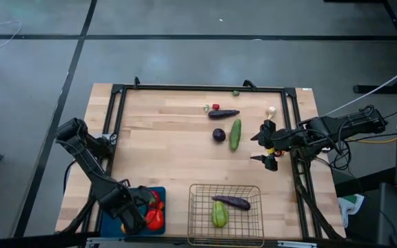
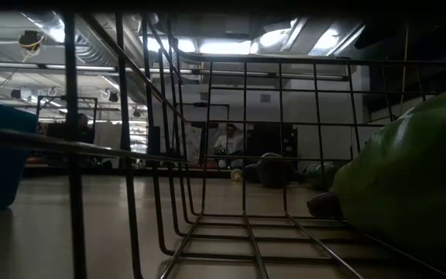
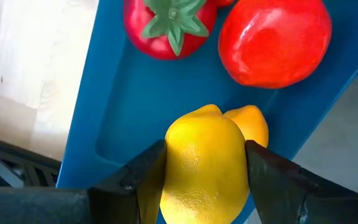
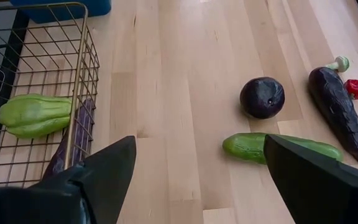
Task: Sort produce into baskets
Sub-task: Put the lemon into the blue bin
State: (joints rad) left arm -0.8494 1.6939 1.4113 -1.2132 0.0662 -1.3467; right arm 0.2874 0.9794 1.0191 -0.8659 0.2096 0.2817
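My left gripper [image 1: 138, 219] is over the blue tray [image 1: 160, 193] at the table's near left, shut on a yellow lemon [image 3: 204, 168]. A red tomato [image 3: 169, 25], a round red fruit [image 3: 272, 40] and an orange-yellow piece [image 3: 252, 124] lie in the tray. My right gripper [image 1: 264, 146] is open and empty above the table's right side, beside the green cucumber [image 1: 235, 133]. A round purple eggplant [image 4: 262, 97], a long eggplant [image 4: 340, 112] and white garlic [image 1: 271, 111] lie on the table. The wire basket [image 1: 226, 220] holds a green vegetable [image 4: 36, 115] and an eggplant [image 1: 231, 202]. My left gripper pinches the lemon between its two fingers, one on each of its long sides [image 3: 166, 168]. The fingers lie across the lemon and come from above, over the tray's floor [image 3: 129, 106]. Whether the lemon rests on the tray or hangs clear of it, I cannot tell.
A small red piece [image 1: 216, 107] lies by the long eggplant, and a small green one [image 1: 235, 92] at the far frame rail. A black frame [image 1: 198, 88] edges the wooden top. Bare wood [image 1: 164, 151] lies between the baskets and the loose produce. A person [image 2: 227, 141] sits far behind.
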